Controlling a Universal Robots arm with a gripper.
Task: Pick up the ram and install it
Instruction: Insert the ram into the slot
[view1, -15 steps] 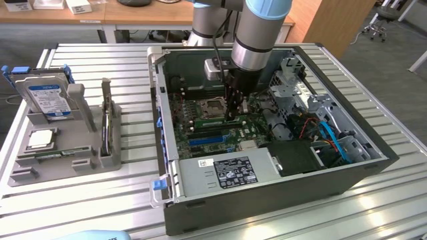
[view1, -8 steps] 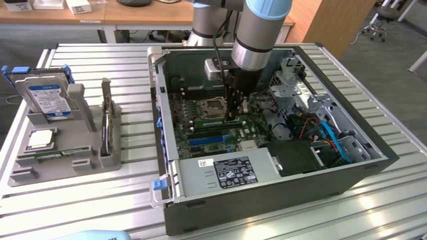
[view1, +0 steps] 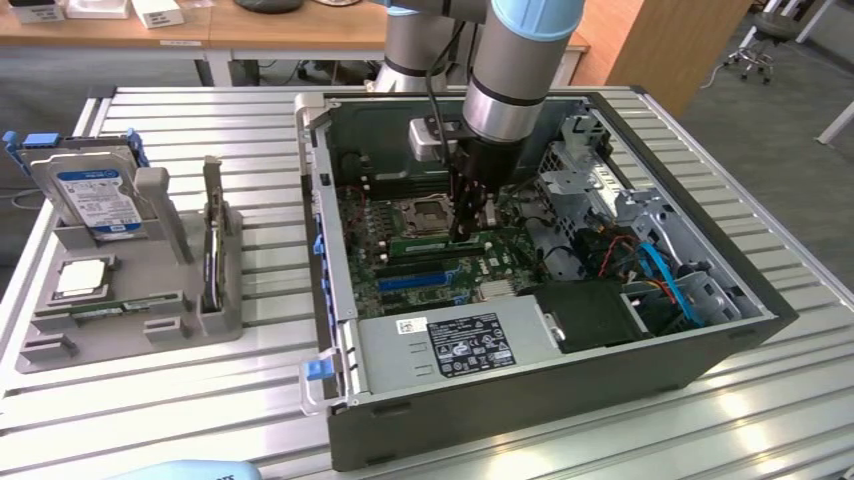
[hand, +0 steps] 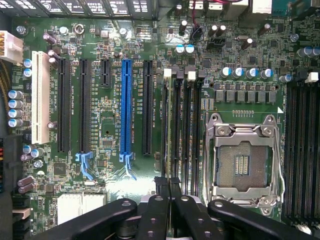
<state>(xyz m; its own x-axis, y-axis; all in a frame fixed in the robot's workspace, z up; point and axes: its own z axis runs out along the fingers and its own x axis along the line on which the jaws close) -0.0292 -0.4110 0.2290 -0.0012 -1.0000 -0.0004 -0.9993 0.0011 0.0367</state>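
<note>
The ram (view1: 424, 241), a narrow green stick, stands on edge along the memory slots just in front of the empty processor socket (view1: 424, 213) inside the open computer case (view1: 534, 390). My gripper (view1: 469, 232) hangs straight down at the stick's end toward the exterior view's right. In the wrist view the gripper (hand: 168, 184) is shut, its two black fingers (hand: 161, 200) pressed together over the dark memory slots (hand: 182, 125) beside the socket (hand: 243, 162). Whether the fingertips touch the ram I cannot tell.
A grey tray (view1: 80, 350) on the slatted table holds a hard drive (view1: 94, 195), a square silver chip (view1: 83, 277) and a thin green board (view1: 118, 307). Around the gripper are a power supply (view1: 461, 345), cables (view1: 661, 270) and a drive cage (view1: 587, 165). A blue card slot (hand: 125, 107) lies beside the memory slots.
</note>
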